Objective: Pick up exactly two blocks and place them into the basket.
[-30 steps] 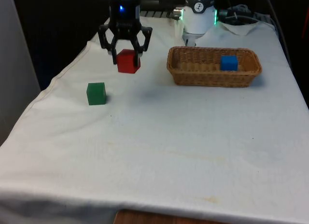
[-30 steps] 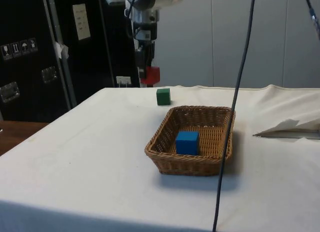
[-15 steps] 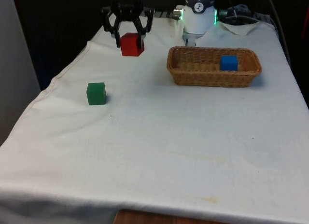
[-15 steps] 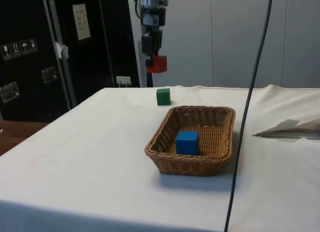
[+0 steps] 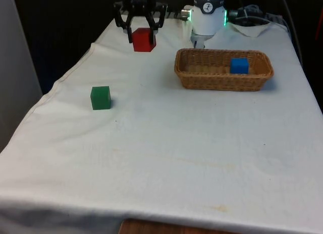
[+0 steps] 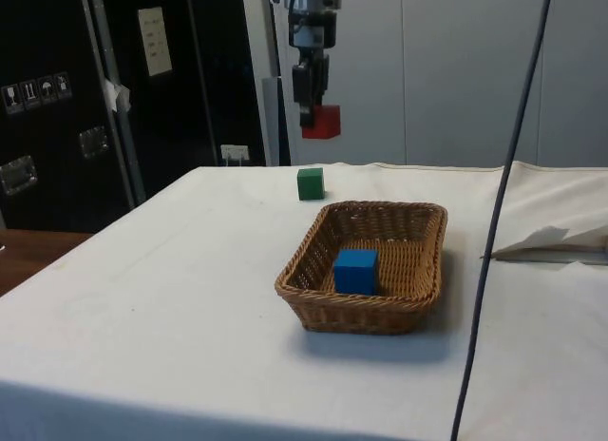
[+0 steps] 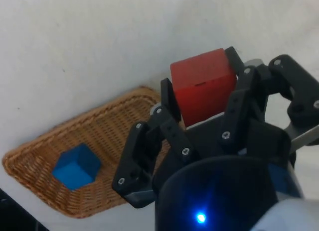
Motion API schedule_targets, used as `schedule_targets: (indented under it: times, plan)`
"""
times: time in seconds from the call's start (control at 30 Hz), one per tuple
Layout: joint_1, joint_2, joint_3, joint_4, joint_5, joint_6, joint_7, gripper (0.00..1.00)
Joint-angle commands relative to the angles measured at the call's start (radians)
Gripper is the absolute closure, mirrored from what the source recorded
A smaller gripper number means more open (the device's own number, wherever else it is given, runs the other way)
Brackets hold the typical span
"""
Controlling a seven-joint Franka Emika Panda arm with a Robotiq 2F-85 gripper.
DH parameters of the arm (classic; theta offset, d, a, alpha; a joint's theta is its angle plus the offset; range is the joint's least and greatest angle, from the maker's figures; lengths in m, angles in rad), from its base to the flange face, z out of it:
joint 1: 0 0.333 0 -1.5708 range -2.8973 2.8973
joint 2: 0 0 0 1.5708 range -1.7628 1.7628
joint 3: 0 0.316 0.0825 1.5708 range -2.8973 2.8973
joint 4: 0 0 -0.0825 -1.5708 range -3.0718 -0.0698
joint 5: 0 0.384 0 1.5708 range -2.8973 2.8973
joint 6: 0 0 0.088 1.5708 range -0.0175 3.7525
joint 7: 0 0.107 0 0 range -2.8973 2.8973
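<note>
We have the red block [image 5: 144, 40] pinched between the two fingers of the gripper [image 5: 141, 30], held high above the white cloth and touching nothing else. The basket [image 5: 202, 81] lies at about 4 o'clock from the jaws in the front view, well apart, with the blue block [image 5: 239, 65] already inside, in the right end. The basket's long axis runs 9 to 3, so we judge its left end is the place to carry toward. The green block [image 5: 100, 98] rests on the cloth at 7 o'clock
</note>
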Motion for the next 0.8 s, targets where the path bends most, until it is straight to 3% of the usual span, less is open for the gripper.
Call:
schedule_targets:
  times: [0.0,0.03,0.07,0.1,0.3,0.37,0.4,0.57,0.6,0.63,0.77]
  plan:
    - [0.003,-0.009,-0.007,-0.017,-0.042,0.019,0.028,0.91]
    - [0.003,-0.016,-0.006,-0.024,-0.055,0.021,0.036,0.91]
    - [0.0,-0.015,0.0,-0.018,-0.028,0.005,0.017,0.91]
    - [0.003,-0.024,-0.005,-0.032,-0.069,0.022,0.046,0.91]
    - [0.004,-0.087,0.005,-0.091,-0.133,0.023,0.1,0.91]
    - [0.005,-0.096,0.006,-0.096,-0.119,0.01,0.09,0.91]
    - [0.003,-0.111,0.006,-0.115,-0.144,0.021,0.115,0.91]
    - [0.002,-0.138,0.007,-0.147,-0.148,0.022,0.135,0.91]
    - [0.005,-0.135,0.006,-0.138,-0.127,0.01,0.113,0.91]
    - [0.002,-0.143,0.007,-0.153,-0.148,0.023,0.14,0.91]
    - [0.001,-0.16,0.007,-0.18,-0.147,0.025,0.161,0.91]
